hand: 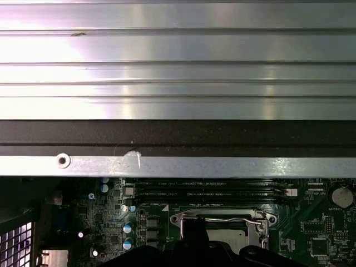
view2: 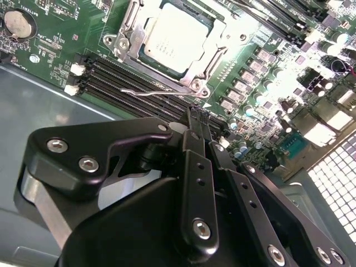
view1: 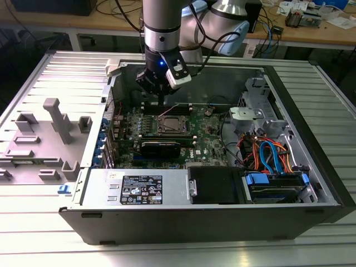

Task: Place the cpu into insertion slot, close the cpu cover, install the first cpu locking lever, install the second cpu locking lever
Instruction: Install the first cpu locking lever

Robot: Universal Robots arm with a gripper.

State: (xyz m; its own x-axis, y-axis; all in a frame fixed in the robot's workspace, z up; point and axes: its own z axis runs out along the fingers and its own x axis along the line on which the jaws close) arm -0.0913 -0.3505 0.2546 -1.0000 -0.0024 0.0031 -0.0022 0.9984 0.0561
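Observation:
The cpu (view2: 175, 36) lies flat in the insertion slot (view2: 118, 43) on the green motherboard, its silvery top showing. The cpu cover (view2: 210, 60) rests down over the chip's edges. One thin wire locking lever (view2: 146, 92) runs along the socket's side next to the memory slots and looks unlatched. In the exterior view the socket (view1: 171, 124) is mid-board. My gripper (view2: 197, 115) is shut with nothing between its fingers. It hovers over the memory slots just beside the socket (hand: 222, 228), close to that lever. In the exterior view the gripper (view1: 161, 104) hangs just behind the socket.
Long black memory slots (view2: 119, 78) run beside the socket. The case's metal wall (hand: 178, 164) rises close behind the gripper. A silver-labelled power supply (view1: 139, 189), a drive cage with orange and blue cables (view1: 267, 156) and a grey moulded panel (view1: 50, 133) surround the board.

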